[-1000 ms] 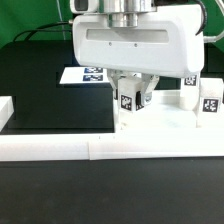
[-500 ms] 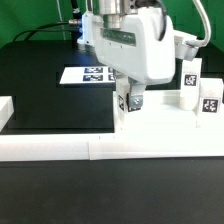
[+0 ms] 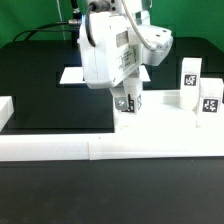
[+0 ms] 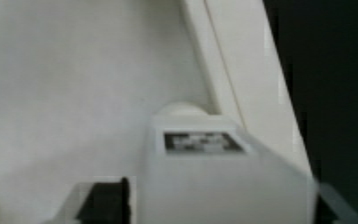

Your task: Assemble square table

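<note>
The square table's thick white slab [image 3: 165, 125] lies on the exterior view's right. One tagged white leg [image 3: 128, 101] stands upright at the slab's left corner. My gripper [image 3: 128, 104] reaches down over it, with a finger on each side of the leg. In the wrist view the same leg [image 4: 204, 140] shows its tag beside the slab's edge [image 4: 247, 80], and one dark finger [image 4: 105, 203] stands close by it. The other finger is hidden, but the jaws grip the leg. Two more tagged legs [image 3: 190, 75] [image 3: 210, 98] stand on the far right.
A low white border wall [image 3: 60, 148] runs along the front, with a short piece at the exterior view's left [image 3: 6, 110]. The marker board [image 3: 72, 75] lies on the black table behind the hand, mostly hidden by it. Cables hang at the back.
The hand has turned about its upright axis above the leg, and its wide face has swung toward the exterior view's left. The leg stays at the same corner.
</note>
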Tool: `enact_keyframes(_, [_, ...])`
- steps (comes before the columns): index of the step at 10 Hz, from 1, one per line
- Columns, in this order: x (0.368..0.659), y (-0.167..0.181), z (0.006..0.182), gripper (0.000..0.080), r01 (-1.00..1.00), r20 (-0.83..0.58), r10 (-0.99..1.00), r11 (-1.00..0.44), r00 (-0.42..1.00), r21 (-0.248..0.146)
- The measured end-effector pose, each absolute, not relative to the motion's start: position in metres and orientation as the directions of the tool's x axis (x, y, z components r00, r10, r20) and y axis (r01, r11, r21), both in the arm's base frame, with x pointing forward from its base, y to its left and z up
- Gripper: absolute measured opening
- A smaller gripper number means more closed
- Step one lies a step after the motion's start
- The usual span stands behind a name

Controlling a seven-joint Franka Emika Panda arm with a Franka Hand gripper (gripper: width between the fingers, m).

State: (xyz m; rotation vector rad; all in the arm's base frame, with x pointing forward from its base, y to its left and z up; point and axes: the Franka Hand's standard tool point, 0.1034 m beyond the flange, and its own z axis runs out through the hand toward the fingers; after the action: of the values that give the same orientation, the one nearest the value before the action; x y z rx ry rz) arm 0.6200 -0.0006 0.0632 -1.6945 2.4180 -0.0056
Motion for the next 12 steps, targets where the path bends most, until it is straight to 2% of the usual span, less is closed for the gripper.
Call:
enact_keyframes(1, [0.620,-0.001,0.063,0.0520,-0.941,-0.148,-0.942,0.320,-0.302,-0.115])
enact_keyframes(2, [0.621,0.000,0.064,0.0520,-0.951,-0.138,-0.954,0.282,-0.265,-0.125])
enact_keyframes(3, [0.625,0.004,0.066,0.0630,-0.981,-0.070,-0.998,0.015,-0.002,-0.192])
enact_keyframes(4, [0.623,0.009,0.067,0.0644,-0.931,0.005,-0.957,-0.283,0.290,-0.228])
enact_keyframes(8, [0.622,0.006,0.066,0.0648,-0.826,0.068,-0.851,-0.523,0.522,-0.208])
enact_keyframes(9, [0.629,0.002,0.071,0.0648,-0.683,0.121,-0.704,-0.709,0.700,-0.176])
enact_keyframes(10, [0.630,0.004,0.066,0.0648,-0.570,0.148,-0.588,-0.808,0.795,-0.147])
enact_keyframes(12, [0.630,0.003,0.066,0.0648,-0.602,0.142,-0.620,-0.784,0.771,-0.153])
